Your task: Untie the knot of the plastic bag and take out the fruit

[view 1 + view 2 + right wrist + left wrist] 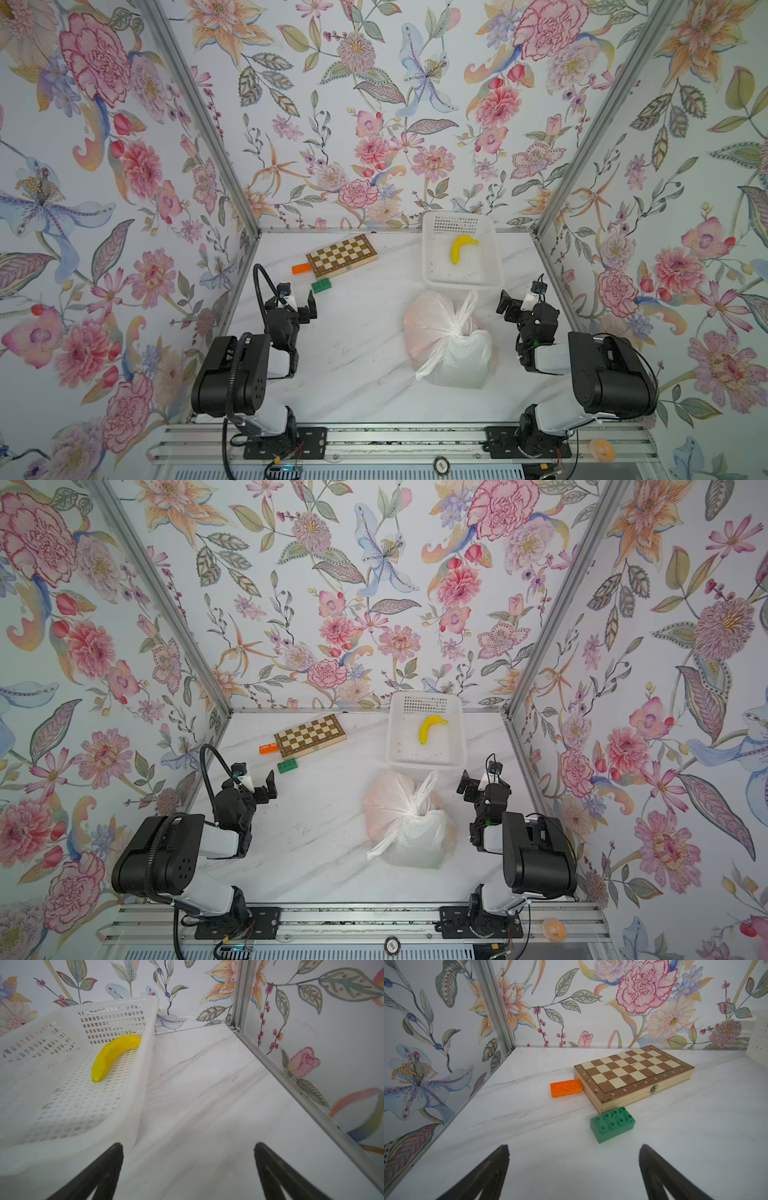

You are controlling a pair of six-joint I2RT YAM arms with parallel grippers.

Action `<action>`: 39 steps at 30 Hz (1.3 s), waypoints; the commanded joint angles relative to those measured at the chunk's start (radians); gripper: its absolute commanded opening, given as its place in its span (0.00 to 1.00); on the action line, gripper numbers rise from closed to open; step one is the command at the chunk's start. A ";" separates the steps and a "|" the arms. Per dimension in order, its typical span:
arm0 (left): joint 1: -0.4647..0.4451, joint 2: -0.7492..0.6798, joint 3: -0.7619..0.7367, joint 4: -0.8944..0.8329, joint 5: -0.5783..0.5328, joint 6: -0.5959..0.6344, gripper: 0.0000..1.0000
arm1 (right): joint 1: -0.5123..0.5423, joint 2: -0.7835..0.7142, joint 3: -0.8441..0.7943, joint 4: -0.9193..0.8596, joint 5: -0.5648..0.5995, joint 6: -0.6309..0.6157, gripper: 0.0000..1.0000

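Both hands are spread and empty. The bag (451, 353) lies on the desk (353, 374) between them, just beside the right hand (517, 297) and well apart from the left hand (297, 294). The knot (460, 323) sits on top, its tails (470, 302) running diagonally. The right hand is nearer.

Two bricks (301, 268) (321, 285), one bag (449, 345), one basket (457, 224)

We find the plastic bag (449, 345) right of centre, the basket (461, 284) holding a banana (461, 248) just behind it; far left lies the chessboard (341, 255), thin brick (301, 268) at its left, thick brick (321, 285) nearer.
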 commanded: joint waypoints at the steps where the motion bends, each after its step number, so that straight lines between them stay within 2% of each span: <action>1: -0.007 0.007 0.018 -0.003 -0.007 0.016 0.99 | 0.005 -0.006 -0.001 0.011 0.012 0.010 0.99; 34: -0.005 0.005 0.012 0.008 0.013 0.021 0.99 | 0.006 -0.010 -0.023 0.049 0.018 0.013 0.99; 36: -0.006 0.005 0.010 0.005 0.018 0.024 0.99 | 0.008 -0.029 -0.032 0.052 0.021 0.010 0.99; 39: -0.007 -0.071 0.005 -0.029 0.012 0.023 0.99 | 0.015 -0.122 -0.041 -0.022 0.032 0.005 0.99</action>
